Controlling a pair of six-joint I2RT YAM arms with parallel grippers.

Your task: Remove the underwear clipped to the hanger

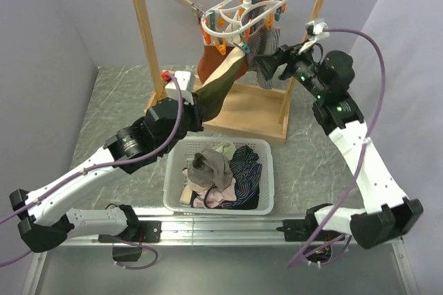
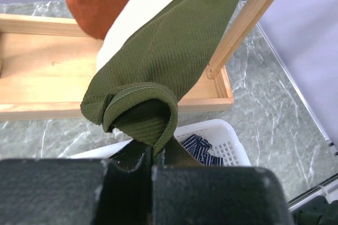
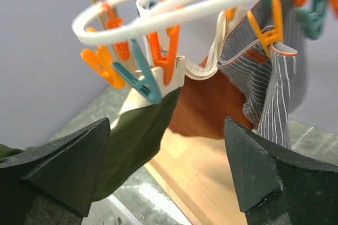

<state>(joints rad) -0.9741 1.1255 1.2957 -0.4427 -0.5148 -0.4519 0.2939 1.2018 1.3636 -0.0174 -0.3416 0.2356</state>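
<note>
We see the left arm reaching from the near left diagonally toward the far middle. Its forearm is high over the worktop [image 1: 118,94] and its wrist is above the far rim of the white basket [image 1: 267,177]. The left fingers [image 2: 127,169] are clenched on the lower hem of the olive green brief [image 2: 169,61]. The cloth is stretched in a slanted line from them up to the hanger [image 1: 242,14]. Its top edge is held at a teal peg [image 3: 141,80] and an orange peg [image 3: 165,58], close together.

The hanger hangs by its hook on the rail of the wooden rack [image 1: 142,39], at the far middle. The right arm rises from the near right, bends at the elbow and points left toward the hanger. The right fingers [image 3: 68,167] are spread apart and grasp nothing.

Behind the olive green brief hangs the rust-orange brief [image 3: 211,109]. To its right the grey pin-striped brief [image 3: 269,87] is also clipped. More cloth lies in the basket.
</note>
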